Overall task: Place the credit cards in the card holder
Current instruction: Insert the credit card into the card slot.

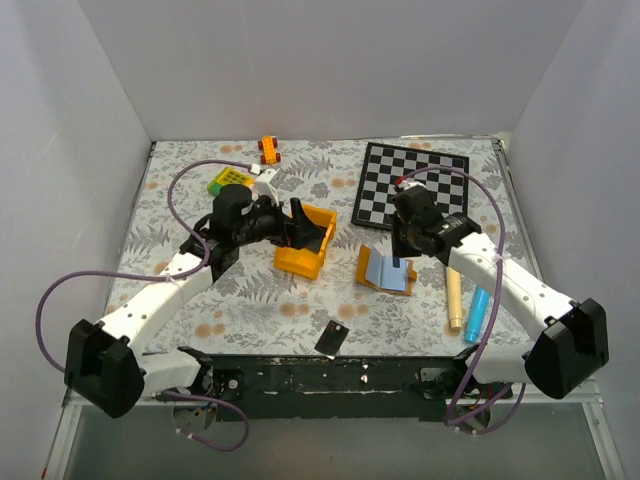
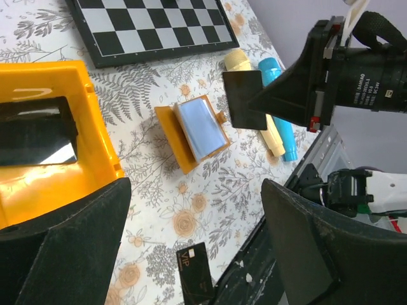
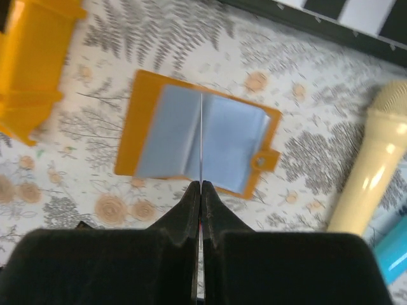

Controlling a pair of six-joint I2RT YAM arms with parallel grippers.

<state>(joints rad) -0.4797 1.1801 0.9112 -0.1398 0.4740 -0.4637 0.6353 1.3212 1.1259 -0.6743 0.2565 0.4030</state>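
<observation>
The card holder [image 1: 384,271] lies open on the table, tan outside and pale blue inside; it also shows in the left wrist view [image 2: 194,130] and the right wrist view [image 3: 165,136]. My right gripper [image 1: 404,252] is shut on a black credit card [image 2: 243,99] and holds it upright just above the open holder; the right wrist view shows the card edge-on [image 3: 201,140] between the closed fingers of that gripper [image 3: 201,187]. A second black card [image 1: 331,338] lies flat near the table's front edge [image 2: 197,279]. My left gripper [image 1: 310,228] is open and empty over the yellow bin [image 2: 197,244].
The yellow bin [image 1: 305,243] stands left of the holder with a glossy black object [image 2: 35,130] inside. A chequered board [image 1: 410,185] lies at the back right. A cream toy microphone [image 1: 454,300] and a blue marker [image 1: 477,315] lie right of the holder. Small toys [image 1: 230,180] lie at the back left.
</observation>
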